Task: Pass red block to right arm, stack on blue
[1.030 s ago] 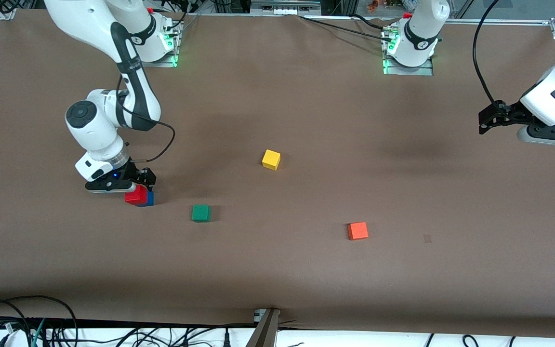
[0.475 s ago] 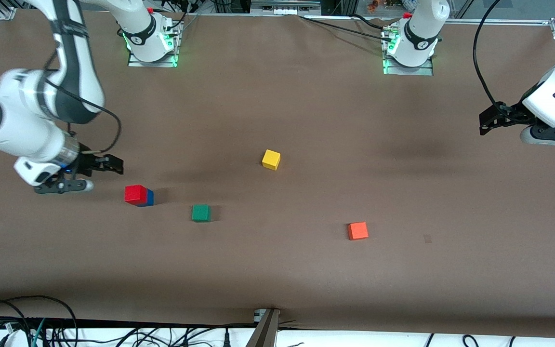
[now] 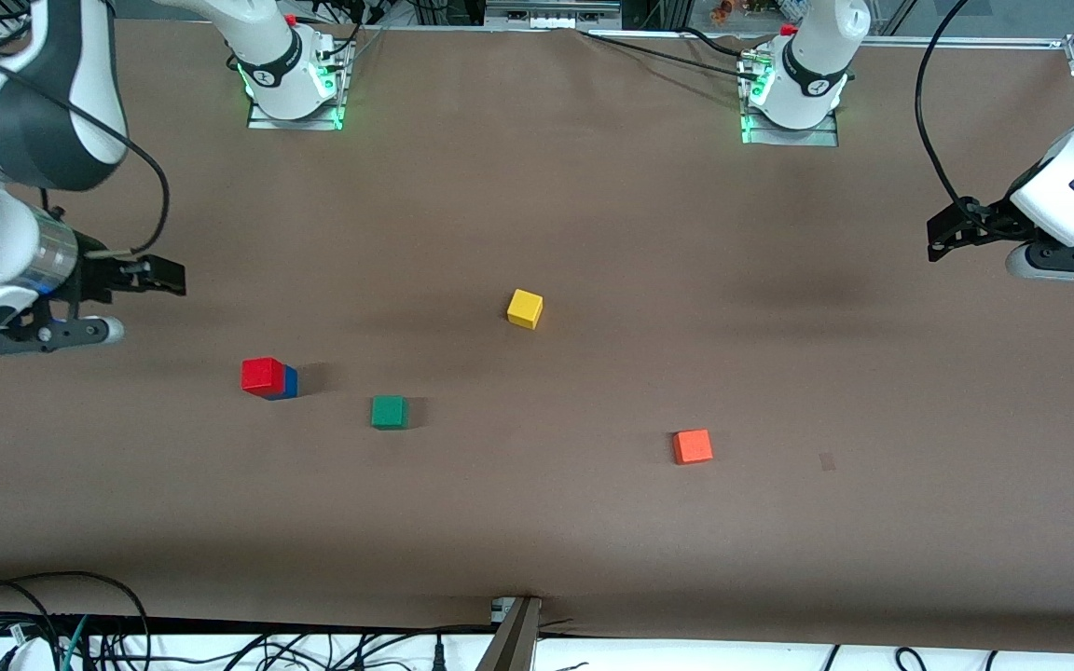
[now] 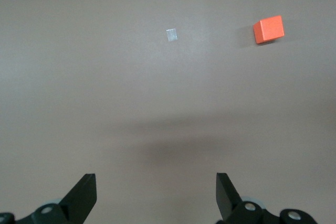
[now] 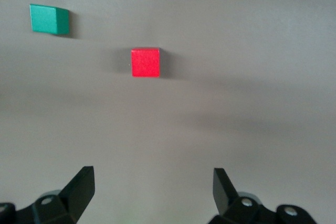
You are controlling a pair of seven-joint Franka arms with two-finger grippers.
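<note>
The red block [image 3: 262, 374] sits on top of the blue block [image 3: 290, 383], toward the right arm's end of the table. In the right wrist view the red block [image 5: 145, 62] hides the blue one. My right gripper [image 3: 167, 277] is open and empty, up in the air over bare table beside the stack; its open fingers frame the right wrist view [image 5: 152, 190]. My left gripper [image 3: 936, 242] is open and empty, waiting over the left arm's end of the table, as the left wrist view [image 4: 155, 195] also shows.
A green cube [image 3: 389, 411] lies beside the stack and also shows in the right wrist view [image 5: 49, 19]. A yellow cube [image 3: 525, 308] lies mid-table. An orange cube [image 3: 692, 446] lies nearer the camera and shows in the left wrist view [image 4: 269, 29]. Cables hang along the front edge.
My right gripper has let go of the red block on the blue one, risen and swung away toward the right arm's end of the table. The left arm has barely moved.
</note>
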